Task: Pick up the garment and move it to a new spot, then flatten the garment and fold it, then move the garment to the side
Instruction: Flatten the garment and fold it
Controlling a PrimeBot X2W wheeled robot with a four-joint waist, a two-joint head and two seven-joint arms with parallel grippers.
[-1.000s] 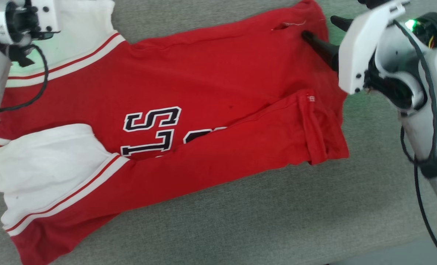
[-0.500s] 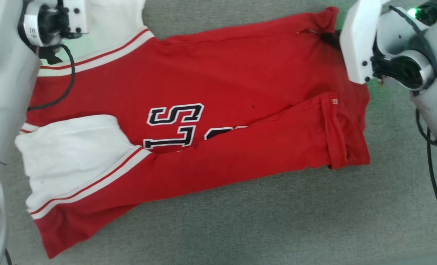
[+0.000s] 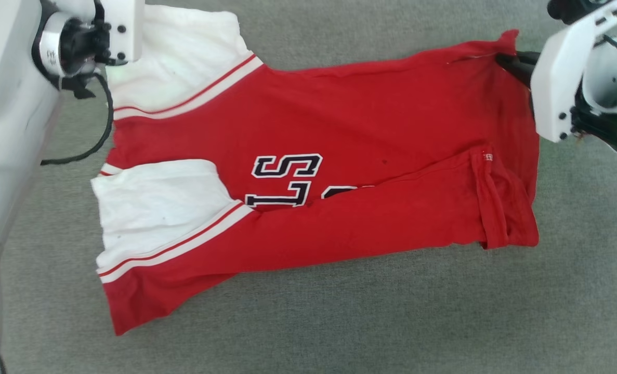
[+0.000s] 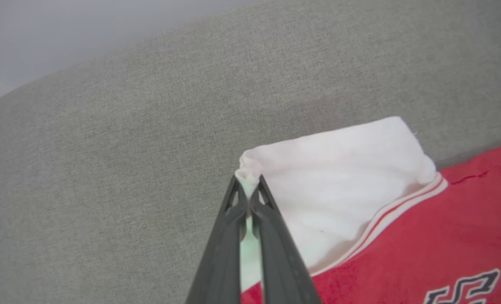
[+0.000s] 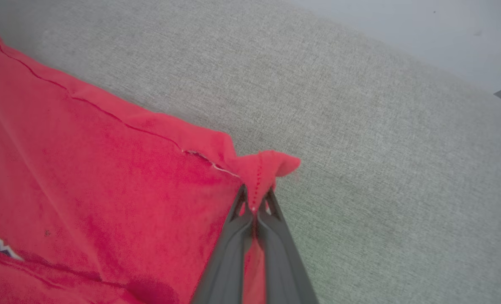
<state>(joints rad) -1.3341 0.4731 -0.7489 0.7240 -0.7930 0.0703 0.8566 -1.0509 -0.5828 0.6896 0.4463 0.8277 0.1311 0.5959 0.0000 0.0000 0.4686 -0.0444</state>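
I see the garment [image 3: 339, 130] lying spread across the grey tabletop [image 3: 339, 322], red body in the middle and its two white panels toward my left in the head view. Its near long edge is folded up over the body and covers part of the dark lettering [image 3: 282, 179]. My left jaws are pinched tight on the far corner of the upper white panel [image 4: 326, 169], the dark fingers [image 4: 223, 253] pressed together with cloth between them. My right jaws are clamped on the far red corner [image 5: 267, 164] at the opposite end, which puckers up just beyond the fingers [image 5: 229, 253].
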